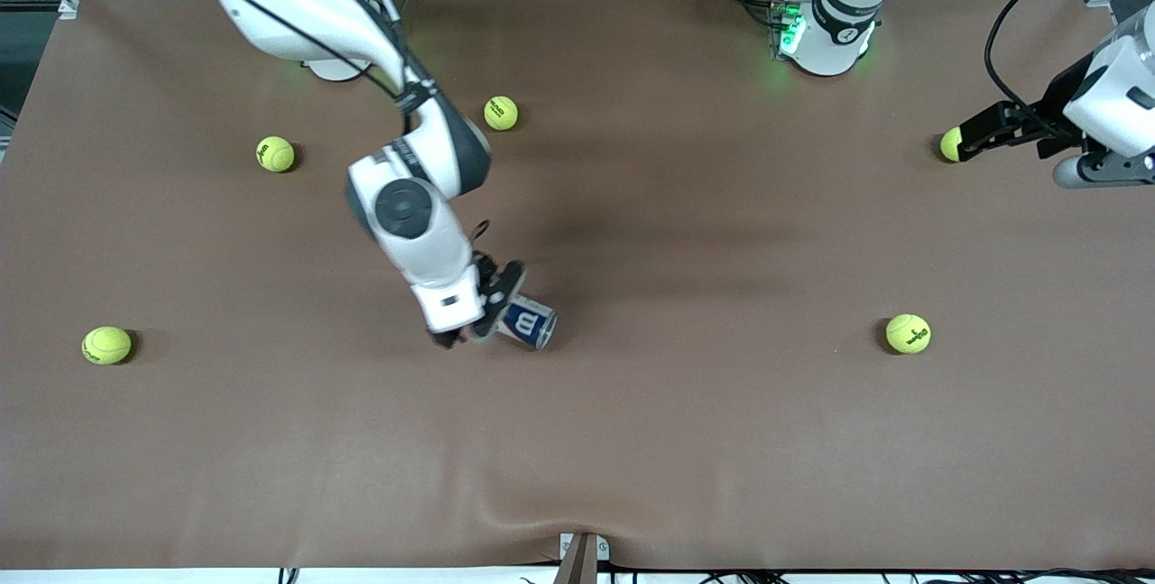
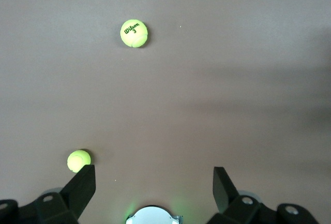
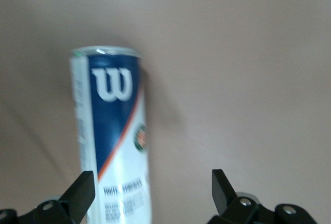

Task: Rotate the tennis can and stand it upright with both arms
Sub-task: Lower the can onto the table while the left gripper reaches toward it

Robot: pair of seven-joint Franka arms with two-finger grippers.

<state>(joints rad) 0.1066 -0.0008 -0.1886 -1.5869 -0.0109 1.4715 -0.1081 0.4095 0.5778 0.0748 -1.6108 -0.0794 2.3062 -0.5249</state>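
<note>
You have a brown table (image 1: 686, 440) carrying the tennis can (image 1: 531, 321), lying on its side right at the right gripper (image 1: 483, 318), and five tennis balls spread around; one ball (image 1: 949, 144) sits just beside the left gripper (image 1: 979, 134)

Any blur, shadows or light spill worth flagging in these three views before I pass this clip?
Front view: sharp; a green status light glows at the left arm's base, and a soft shadow lies on the table beside the right gripper.
Right wrist view: the tennis can is soft, its small print unreadable.
Left wrist view: the tennis ball logo reads clearly; green glow between the fingers of the left gripper.
</note>
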